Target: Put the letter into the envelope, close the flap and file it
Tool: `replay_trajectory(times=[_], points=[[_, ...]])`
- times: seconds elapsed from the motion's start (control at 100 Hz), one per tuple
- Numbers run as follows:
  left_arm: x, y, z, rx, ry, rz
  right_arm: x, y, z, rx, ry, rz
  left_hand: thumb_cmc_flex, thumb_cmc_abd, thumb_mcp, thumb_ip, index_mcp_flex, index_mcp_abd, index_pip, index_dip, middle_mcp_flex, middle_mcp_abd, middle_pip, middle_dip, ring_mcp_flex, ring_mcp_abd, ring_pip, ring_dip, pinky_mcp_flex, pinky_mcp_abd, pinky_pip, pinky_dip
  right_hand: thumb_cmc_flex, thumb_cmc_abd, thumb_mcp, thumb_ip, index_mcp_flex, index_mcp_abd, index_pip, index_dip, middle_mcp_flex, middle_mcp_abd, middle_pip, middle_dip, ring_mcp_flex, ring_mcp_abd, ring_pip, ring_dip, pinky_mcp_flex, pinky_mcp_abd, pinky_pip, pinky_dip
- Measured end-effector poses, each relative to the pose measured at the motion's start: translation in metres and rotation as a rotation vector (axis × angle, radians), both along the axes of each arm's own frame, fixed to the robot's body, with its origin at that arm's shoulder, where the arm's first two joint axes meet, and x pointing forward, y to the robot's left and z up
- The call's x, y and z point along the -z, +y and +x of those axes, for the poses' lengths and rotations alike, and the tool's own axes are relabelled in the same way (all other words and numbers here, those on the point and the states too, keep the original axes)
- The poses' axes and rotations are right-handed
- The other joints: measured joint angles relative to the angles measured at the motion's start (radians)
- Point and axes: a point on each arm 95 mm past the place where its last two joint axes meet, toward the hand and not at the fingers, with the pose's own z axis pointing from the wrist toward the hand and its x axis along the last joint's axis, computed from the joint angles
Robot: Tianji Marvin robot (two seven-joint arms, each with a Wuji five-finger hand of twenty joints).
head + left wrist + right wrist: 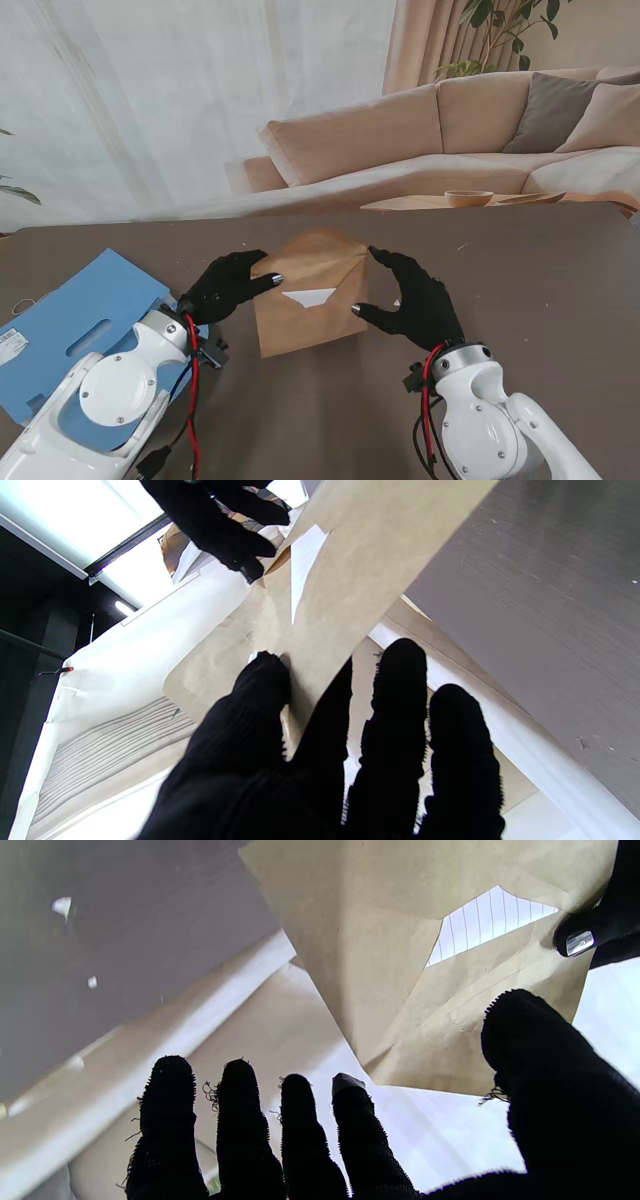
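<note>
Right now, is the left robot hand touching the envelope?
Touching. The left wrist view shows the left robot hand with its thumb pressed on the envelope and the paper pinched against a finger behind it.

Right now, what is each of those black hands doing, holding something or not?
Left hand: shut on the envelope, pinching its left edge.
Right hand: fingers spread at the envelope's right edge; a firm grip cannot be told.
</note>
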Motion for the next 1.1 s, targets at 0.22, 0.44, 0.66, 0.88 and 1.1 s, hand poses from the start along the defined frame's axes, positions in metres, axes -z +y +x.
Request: replay_trajectory(times=[0.22, 0.44, 0.66, 0.88, 1.1], points=[[0.001, 0.007, 0.005, 0.006, 0.016, -0.01, 0.011, -0.003, 0.017, -0.068, 0.131, 0.173, 0.0, 0.0, 0.0, 0.0, 0.0, 0.0, 0.0, 0.0, 0.0, 0.0, 0.0, 0.0, 0.0, 0.0, 0.0, 0.0, -0.006, 0.0, -0.001, 0.0, 0.0, -0.002, -0.015, 0.0, 0.021, 0.01, -0.008, -0.001, 0.028, 0.0, 0.048, 0.004, 0.02, 0.0, 0.027, 0.0, 0.006, -0.001, 0.001, 0.01], [0.0, 0.009, 0.007, 0.029, 0.054, -0.058, 0.017, -0.004, 0.028, -0.119, 0.196, 0.276, 0.0, 0.0, 0.0, 0.0, 0.0, 0.0, 0.0, 0.0, 0.0, 0.0, 0.0, 0.0, 0.0, 0.0, -0.001, 0.0, -0.006, 0.0, -0.001, 0.0, 0.034, -0.049, 0.031, 0.001, 0.119, 0.005, 0.036, 0.005, 0.152, -0.018, 0.08, 0.017, 0.089, 0.001, 0.076, 0.023, 0.053, -0.002, 0.06, 0.036], [0.0, 0.008, 0.006, 0.05, 0.092, -0.071, 0.022, -0.003, 0.038, -0.15, 0.197, 0.322, 0.0, 0.0, 0.0, 0.0, 0.0, 0.0, 0.0, 0.0, 0.0, 0.0, 0.0, 0.001, -0.013, 0.0, -0.001, 0.001, -0.008, 0.0, -0.002, 0.0, 0.107, -0.075, 0.16, 0.001, 0.252, -0.051, 0.165, 0.05, 0.348, -0.052, 0.116, 0.039, 0.219, -0.001, 0.167, 0.06, 0.115, -0.002, 0.151, 0.058], [-0.002, 0.006, 0.004, 0.057, 0.093, -0.07, 0.023, 0.004, 0.041, -0.185, 0.208, 0.4, 0.0, 0.008, 0.0, 0.0, 0.0, 0.0, 0.0, 0.001, 0.0, 0.001, 0.0, 0.011, -0.013, 0.001, -0.002, 0.001, -0.009, 0.0, -0.012, 0.0, 0.218, -0.078, 0.187, -0.046, 0.437, -0.114, 0.35, 0.023, 0.574, -0.074, 0.148, 0.064, 0.339, -0.001, 0.271, 0.115, 0.176, -0.002, 0.242, 0.075], [-0.002, 0.003, 0.003, 0.06, 0.096, -0.072, 0.022, 0.012, 0.041, -0.213, 0.225, 0.457, 0.0, 0.013, 0.0, 0.0, 0.0, 0.0, -0.001, 0.001, -0.001, 0.001, -0.018, 0.012, -0.014, 0.001, -0.011, 0.001, -0.011, 0.0, -0.017, 0.0, 0.289, -0.122, 0.194, -0.067, 0.458, -0.176, 0.607, 0.043, 0.615, -0.077, 0.225, 0.13, 0.373, -0.001, 0.352, 0.153, 0.195, -0.002, 0.288, 0.077]])
